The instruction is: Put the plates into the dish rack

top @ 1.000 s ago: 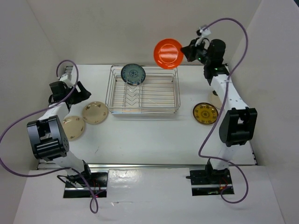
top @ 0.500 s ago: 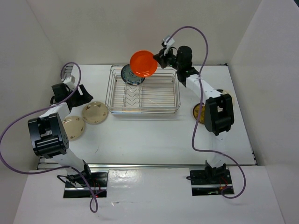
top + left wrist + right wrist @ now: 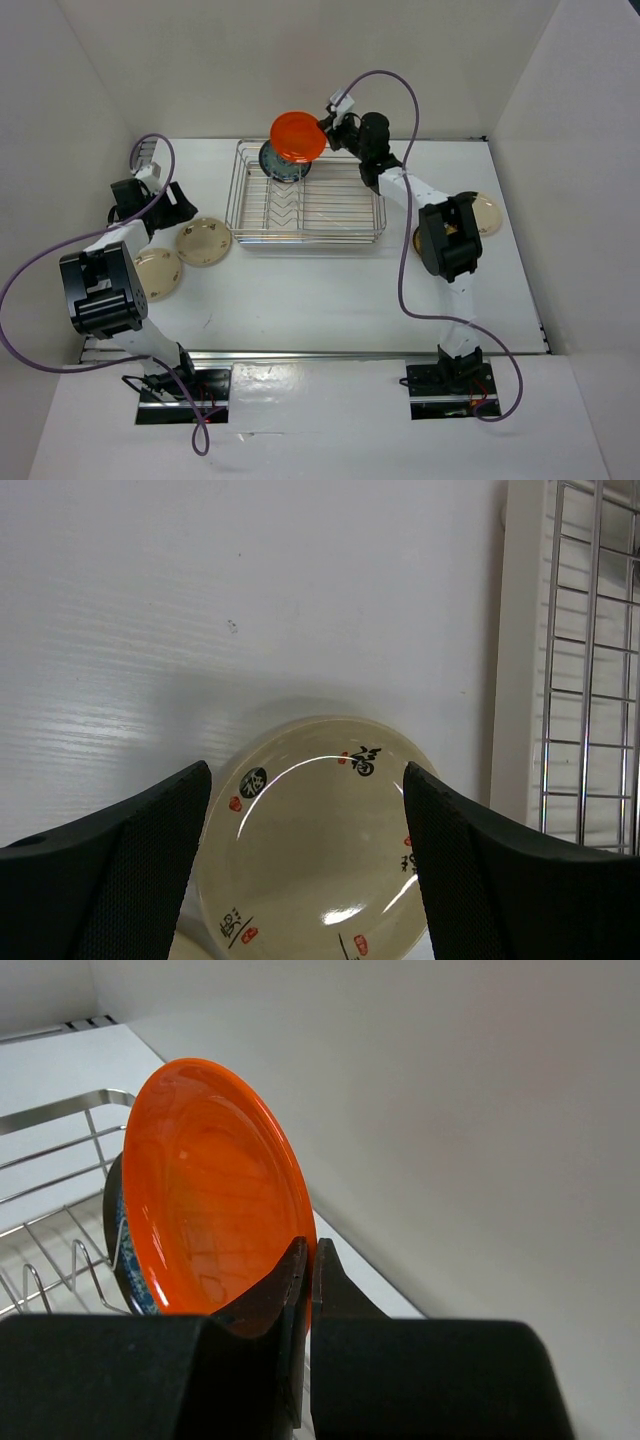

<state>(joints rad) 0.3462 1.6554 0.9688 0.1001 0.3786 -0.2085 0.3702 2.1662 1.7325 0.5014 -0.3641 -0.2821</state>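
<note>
Our right gripper [image 3: 308, 1260] pinches the orange plate [image 3: 297, 137] by its rim, right in front of the teal plate [image 3: 279, 168] in the dish rack [image 3: 305, 230]; our left gripper [image 3: 305, 775] hangs spread wide over a cream plate [image 3: 310, 880].

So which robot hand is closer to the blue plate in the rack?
Right. The right gripper holds the orange plate just beside the blue plate, above the dish rack. The left gripper hovers open outside the rack, over a cream plate.
</note>
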